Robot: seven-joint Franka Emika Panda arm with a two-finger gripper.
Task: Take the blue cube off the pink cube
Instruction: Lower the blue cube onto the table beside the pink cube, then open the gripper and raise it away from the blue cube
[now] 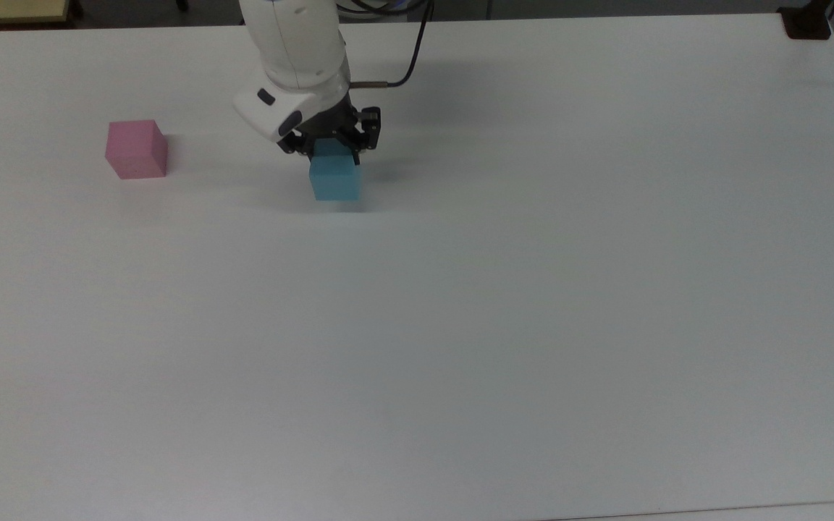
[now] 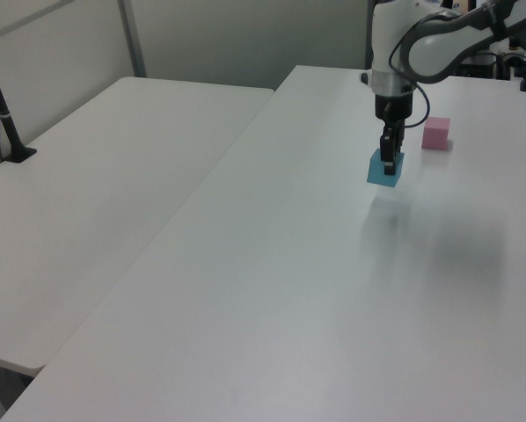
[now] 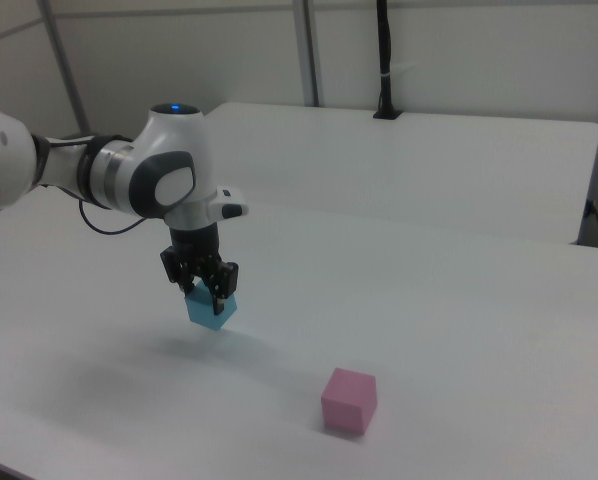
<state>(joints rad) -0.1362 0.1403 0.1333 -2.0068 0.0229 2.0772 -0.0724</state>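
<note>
End effector (image 1: 335, 153) grips blue cube (image 1: 336, 181); no writing.

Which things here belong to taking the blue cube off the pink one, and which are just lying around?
Part of the job:
- blue cube, held in the gripper, above the table in the right view
- pink cube, alone on the white table

Just lying about:
- black post on the neighbouring table
</note>
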